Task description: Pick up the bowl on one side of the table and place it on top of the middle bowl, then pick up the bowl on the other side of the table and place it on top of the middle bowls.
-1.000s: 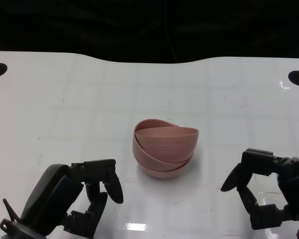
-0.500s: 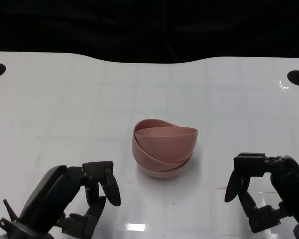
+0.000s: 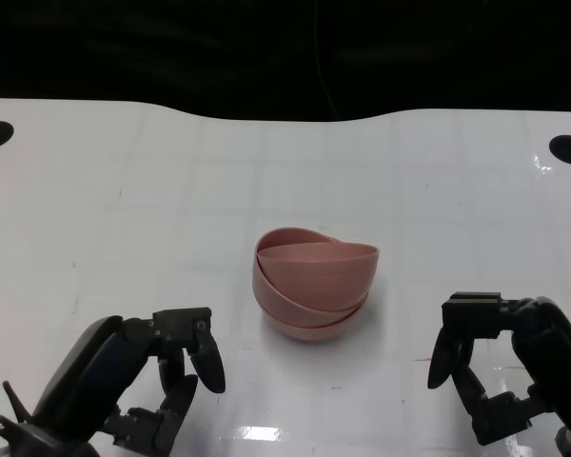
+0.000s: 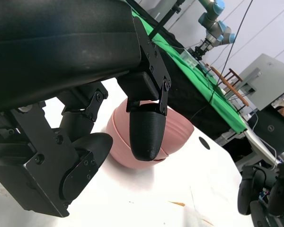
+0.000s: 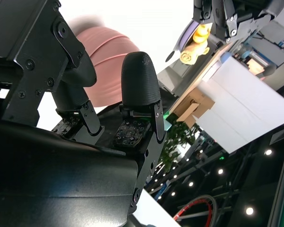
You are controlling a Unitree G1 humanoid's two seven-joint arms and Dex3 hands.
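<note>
Robotics lab or test hall. White work table [image 3: 124, 190] with grid lines. Beyond it: green-covered bench [image 4: 194, 75], blue-jointed industrial robot arm [image 4: 213, 19], open laptop [image 4: 270, 130], cardboard boxes [image 5: 199, 106], ceiling spotlights [image 5: 267, 152].

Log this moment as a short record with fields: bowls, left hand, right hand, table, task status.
bowls: pink bowl stack at the table's middle, nested, the upper rims tilted
left hand: left hand holds nothing, fingers apart, near the table's front edge, apart from the stack
right hand: right hand holds nothing, fingers apart, on the stack's other side, not touching it
table: white table with a dark round mark near each far corner
task status: no bowl left at either side; stacking looks done
</note>
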